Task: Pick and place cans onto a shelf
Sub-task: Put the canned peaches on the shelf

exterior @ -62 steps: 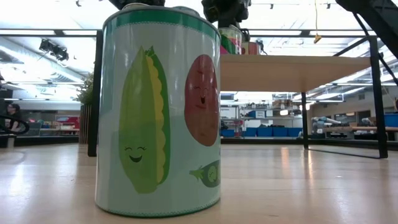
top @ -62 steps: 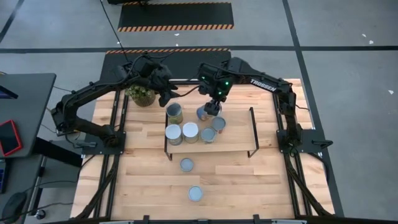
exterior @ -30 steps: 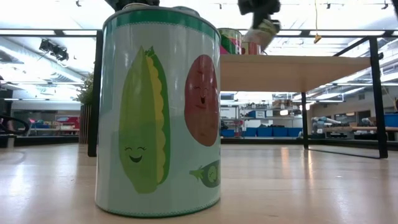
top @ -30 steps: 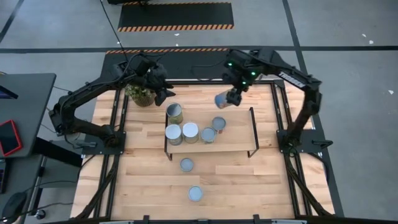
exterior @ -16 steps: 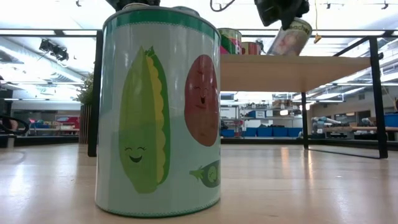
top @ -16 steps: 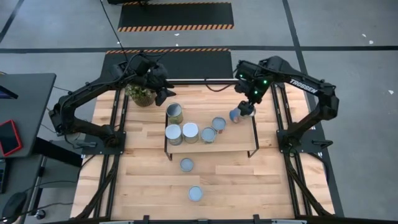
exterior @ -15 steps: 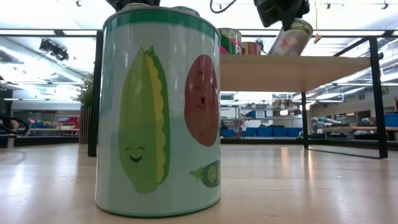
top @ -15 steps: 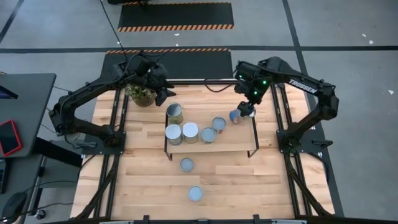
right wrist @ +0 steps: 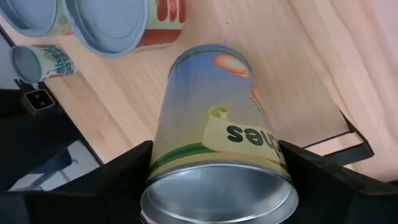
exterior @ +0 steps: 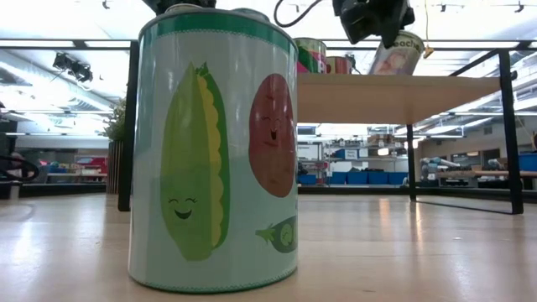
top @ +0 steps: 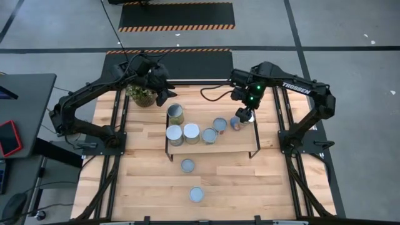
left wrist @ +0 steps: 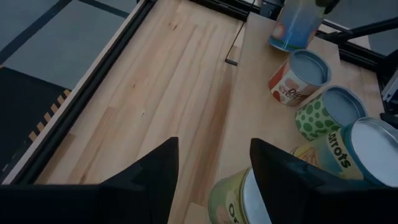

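since a moment ago the right gripper (top: 240, 119) has carried its tilted can (top: 236, 123) lower over the shelf (top: 237, 142), while the left gripper (top: 164, 95), fingers spread and empty, waits near the plant (top: 142, 95). right of the standing cans (top: 191, 132), the held one, pinched by its sides, looks best levelled upright and seated flat before release, clear of its neighbour (top: 219, 124).

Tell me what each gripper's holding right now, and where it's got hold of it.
The right gripper holds a can by its sides near one end, tilted over the shelf. The left gripper holds nothing.
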{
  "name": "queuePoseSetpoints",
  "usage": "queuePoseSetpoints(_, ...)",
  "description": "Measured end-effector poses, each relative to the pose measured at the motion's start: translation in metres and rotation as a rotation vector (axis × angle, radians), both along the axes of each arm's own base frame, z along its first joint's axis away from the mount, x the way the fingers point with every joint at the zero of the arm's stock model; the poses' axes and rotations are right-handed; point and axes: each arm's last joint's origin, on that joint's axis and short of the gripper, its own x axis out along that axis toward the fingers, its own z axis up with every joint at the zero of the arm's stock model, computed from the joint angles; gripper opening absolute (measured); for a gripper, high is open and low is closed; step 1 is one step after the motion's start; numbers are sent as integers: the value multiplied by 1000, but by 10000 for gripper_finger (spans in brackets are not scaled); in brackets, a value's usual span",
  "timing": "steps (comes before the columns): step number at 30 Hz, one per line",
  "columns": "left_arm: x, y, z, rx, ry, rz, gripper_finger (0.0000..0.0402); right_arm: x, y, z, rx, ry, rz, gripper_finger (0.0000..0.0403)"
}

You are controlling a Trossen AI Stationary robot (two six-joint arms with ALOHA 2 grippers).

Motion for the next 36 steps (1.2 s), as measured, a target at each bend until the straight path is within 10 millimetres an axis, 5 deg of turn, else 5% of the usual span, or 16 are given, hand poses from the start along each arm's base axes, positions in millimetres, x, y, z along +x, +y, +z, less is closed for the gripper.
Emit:
queuePoseSetpoints(12, 0, 0, 0, 2, 0, -2, 204, 3, 4, 22, -131, -53, 10, 329)
queuePoseSetpoints(36, 0, 0, 0, 3, 0, -2, 204, 9, 21, 18, -187, -27, 105, 360)
